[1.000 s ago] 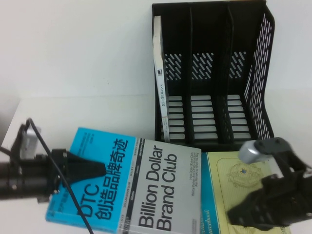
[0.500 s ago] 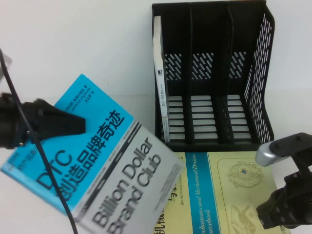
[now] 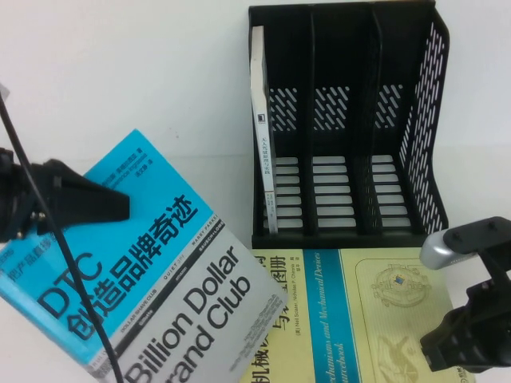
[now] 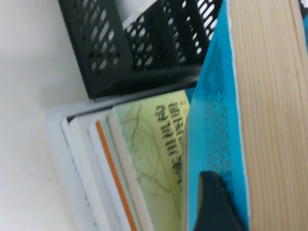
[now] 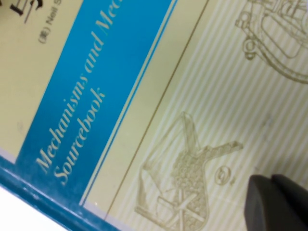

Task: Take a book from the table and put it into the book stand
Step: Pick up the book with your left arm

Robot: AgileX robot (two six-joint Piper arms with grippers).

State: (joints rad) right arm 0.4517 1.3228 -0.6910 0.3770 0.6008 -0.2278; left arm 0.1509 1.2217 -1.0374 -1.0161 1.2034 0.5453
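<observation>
Lifted book [image 3: 152, 279] in left tool [image 3: 112, 206]; right tool [image 3: 459, 351] seemingly idle.

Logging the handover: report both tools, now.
Left tool: shut on the book, lifted at the table's left.
Right tool: over the yellow book; shut, empty.

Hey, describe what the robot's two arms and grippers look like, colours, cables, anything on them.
Both arms are black. The left gripper ends in a flat, tapering black finger, and a thin black cable loops across that arm. The right gripper is chunky, angular black, topped by a silver-grey cylindrical part. No markings are visible.
</observation>
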